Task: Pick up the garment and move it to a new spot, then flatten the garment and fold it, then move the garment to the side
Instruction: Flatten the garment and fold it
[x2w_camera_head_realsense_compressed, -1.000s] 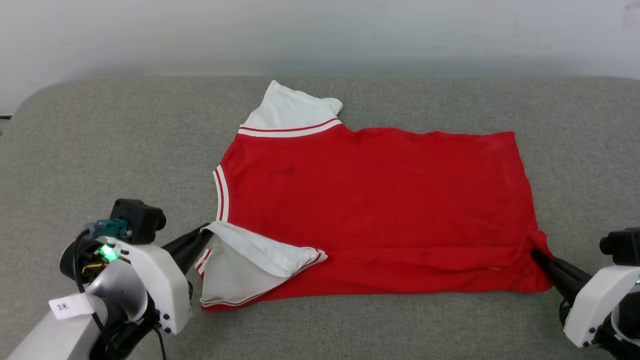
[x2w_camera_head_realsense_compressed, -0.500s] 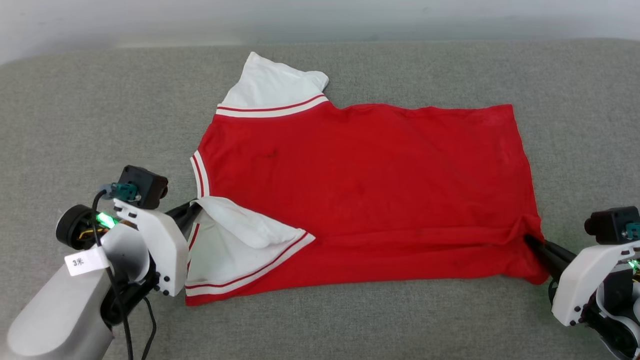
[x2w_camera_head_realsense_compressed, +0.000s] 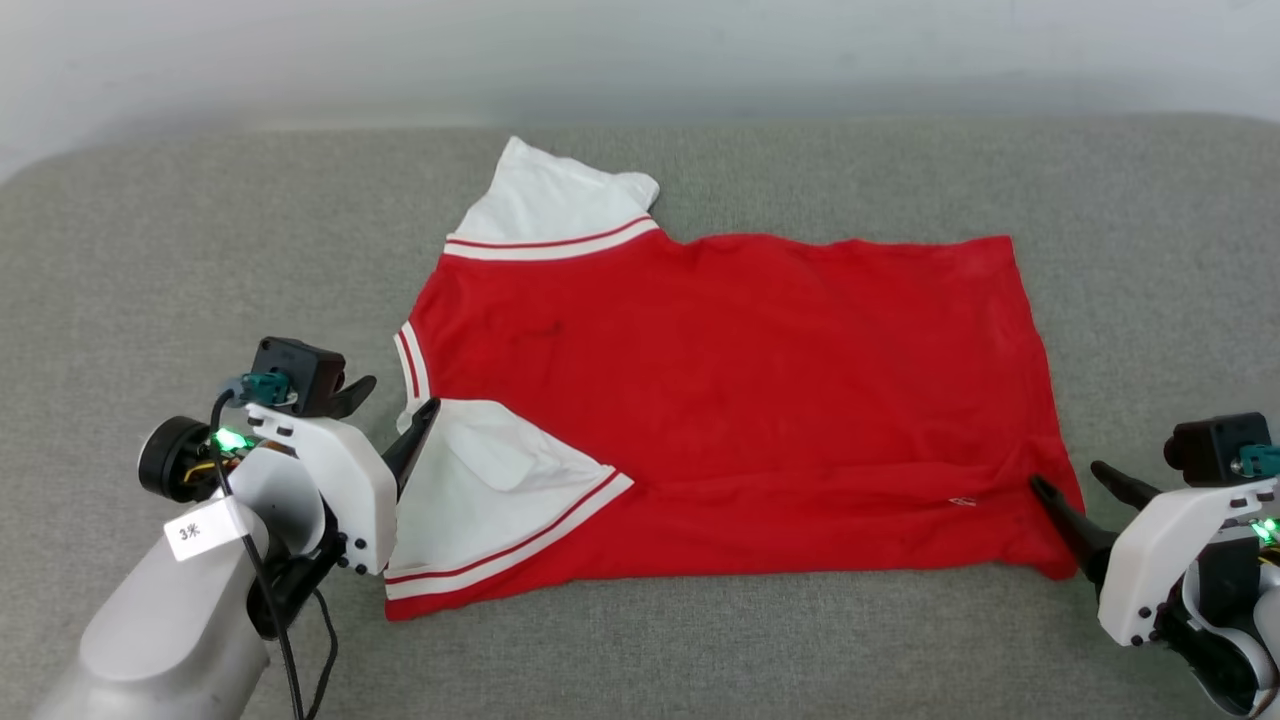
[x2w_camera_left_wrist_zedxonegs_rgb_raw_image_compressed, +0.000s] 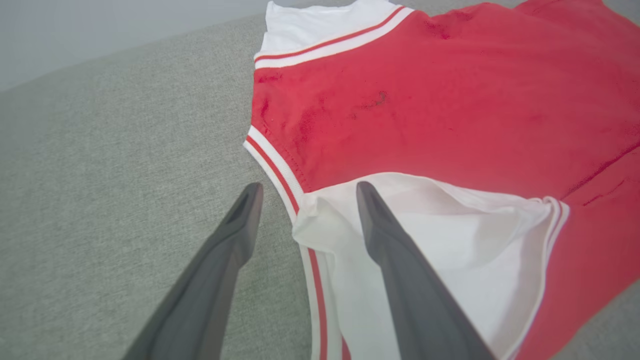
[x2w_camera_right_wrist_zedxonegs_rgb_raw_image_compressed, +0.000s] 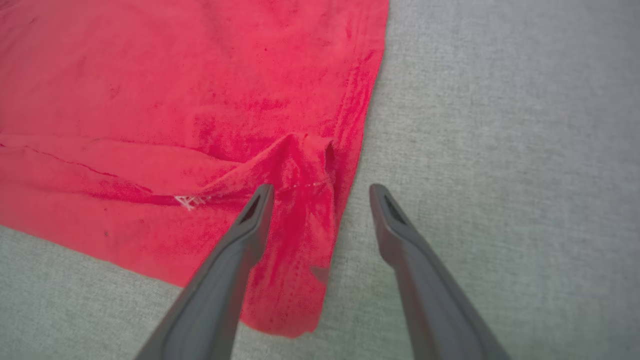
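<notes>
Garment (x2w_camera_head_realsense_compressed: 720, 400) lies spread mid grey cushion (x2w_camera_head_realsense_compressed: 200, 250), its near-left sleeve (x2w_camera_head_realsense_compressed: 490, 490) flopped inward. Left end effector (x2w_camera_head_realsense_compressed: 402, 392) and right end effector (x2w_camera_head_realsense_compressed: 1066, 475) gape empty at the near corners. Closing here might pinch one layer only, dragging wrinkles into the fold.

Grey woven padded surface (x2w_camera_head_realsense_compressed: 200, 250). The red garment (x2w_camera_head_realsense_compressed: 740, 380) lies flat on it, spanning from the left gripper (x2w_camera_head_realsense_compressed: 402, 392) to the right gripper (x2w_camera_head_realsense_compressed: 1065, 474). Collar edge runs between the parted left fingers, hem edge between the parted right fingers.
</notes>
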